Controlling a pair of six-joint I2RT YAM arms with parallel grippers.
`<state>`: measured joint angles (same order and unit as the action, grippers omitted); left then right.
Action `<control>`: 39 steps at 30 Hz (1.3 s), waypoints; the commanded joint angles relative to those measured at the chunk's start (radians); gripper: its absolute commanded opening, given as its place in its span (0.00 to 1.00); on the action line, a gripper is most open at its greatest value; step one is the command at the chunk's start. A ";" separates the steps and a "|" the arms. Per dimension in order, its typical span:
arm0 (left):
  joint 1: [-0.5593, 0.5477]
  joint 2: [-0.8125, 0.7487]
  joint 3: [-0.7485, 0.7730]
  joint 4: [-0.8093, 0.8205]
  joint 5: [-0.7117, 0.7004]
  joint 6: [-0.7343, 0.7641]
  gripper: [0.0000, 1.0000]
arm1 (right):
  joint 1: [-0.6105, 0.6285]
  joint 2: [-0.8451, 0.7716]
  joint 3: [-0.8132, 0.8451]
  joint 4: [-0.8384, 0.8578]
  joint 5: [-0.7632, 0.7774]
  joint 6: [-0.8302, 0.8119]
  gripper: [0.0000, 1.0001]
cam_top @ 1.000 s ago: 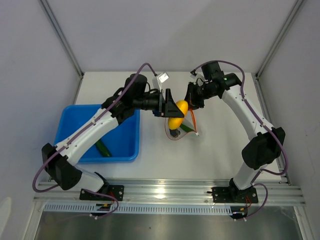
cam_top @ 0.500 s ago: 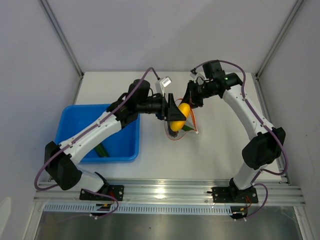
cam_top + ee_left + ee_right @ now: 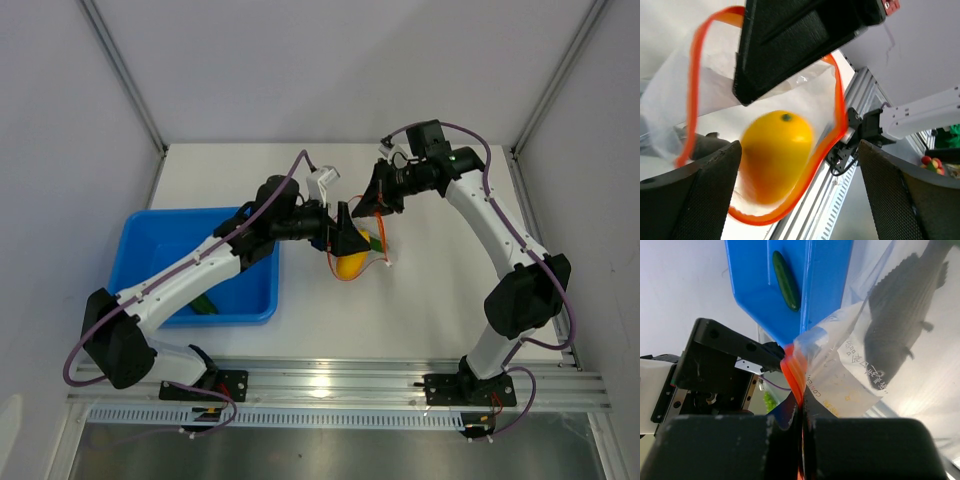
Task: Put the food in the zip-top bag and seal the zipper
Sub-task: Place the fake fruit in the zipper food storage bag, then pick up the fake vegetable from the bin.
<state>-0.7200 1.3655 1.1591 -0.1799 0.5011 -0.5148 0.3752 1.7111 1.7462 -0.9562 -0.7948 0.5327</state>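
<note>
My right gripper is shut on the orange-red zipper and holds the clear zip-top bag up with its mouth open. My left gripper is open right at the bag's mouth. The yellow-orange food is free of the jaws and is falling into the bag. In the left wrist view it is blurred inside the ring of the zipper, between my spread fingers. A dark green piece lies in the blue tray; the right wrist view shows it too.
The blue tray stands on the left of the white table, with the left arm reaching over its right rim. The bag hangs near mid-table. White walls enclose the back and sides. An aluminium rail runs along the near edge.
The left gripper has moved to the bag's mouth and let go of the yellow piece, which is falling from between the jaws into the bag. The right gripper has kept hold of the zipper edge.
</note>
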 commanded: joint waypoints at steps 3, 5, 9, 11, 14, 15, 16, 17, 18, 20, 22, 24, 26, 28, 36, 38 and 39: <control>-0.007 -0.063 -0.006 0.025 -0.067 0.053 0.99 | -0.005 -0.034 -0.007 0.031 -0.040 0.020 0.00; -0.006 -0.071 -0.004 0.013 -0.069 0.059 0.99 | -0.007 -0.034 -0.010 0.036 -0.040 0.021 0.00; -0.006 -0.091 0.014 -0.027 -0.096 0.084 1.00 | -0.007 -0.041 -0.019 0.039 -0.037 0.024 0.00; -0.006 -0.108 0.025 -0.044 -0.123 0.096 0.99 | -0.007 -0.044 -0.020 0.039 -0.035 0.024 0.00; -0.006 -0.132 0.048 -0.105 -0.177 0.114 0.99 | -0.007 -0.045 -0.019 0.039 -0.032 0.023 0.00; -0.004 -0.144 0.047 -0.122 -0.202 0.117 1.00 | -0.007 -0.045 -0.017 0.037 -0.030 0.023 0.00; -0.004 -0.158 0.045 -0.160 -0.235 0.117 0.99 | -0.007 -0.045 -0.016 0.037 -0.029 0.021 0.00; 0.001 -0.190 0.042 -0.182 -0.272 0.118 1.00 | -0.007 -0.045 -0.017 0.036 -0.027 0.018 0.00; 0.008 -0.204 0.037 -0.203 -0.338 0.110 0.99 | -0.007 -0.047 -0.017 0.031 -0.024 0.015 0.00; 0.051 -0.233 0.045 -0.303 -0.395 0.090 1.00 | -0.007 -0.051 -0.024 0.027 -0.011 0.007 0.00; 0.126 -0.241 0.065 -0.433 -0.453 0.038 0.99 | -0.009 -0.056 -0.030 0.016 0.002 -0.008 0.00; 0.180 -0.255 0.070 -0.512 -0.483 -0.008 0.99 | -0.007 -0.059 -0.037 0.005 0.022 -0.029 0.00; 0.241 -0.273 0.064 -0.606 -0.582 -0.036 1.00 | -0.007 -0.064 -0.046 -0.004 0.032 -0.040 0.00; 0.305 -0.304 0.045 -0.641 -0.662 -0.059 1.00 | -0.007 -0.070 -0.066 -0.004 0.040 -0.045 0.00; 0.482 -0.292 0.013 -0.822 -0.828 -0.120 0.99 | -0.007 -0.073 -0.093 -0.001 0.029 -0.056 0.00; 0.554 -0.272 -0.018 -0.837 -0.822 -0.125 0.99 | -0.005 -0.071 -0.094 -0.003 0.026 -0.057 0.00; 0.582 -0.264 -0.025 -0.849 -0.817 -0.131 1.00 | -0.005 -0.070 -0.096 -0.004 0.026 -0.057 0.00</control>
<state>-0.2100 1.0782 1.1656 -0.9508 -0.2653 -0.6132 0.3710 1.6852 1.6493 -0.9661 -0.7528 0.4950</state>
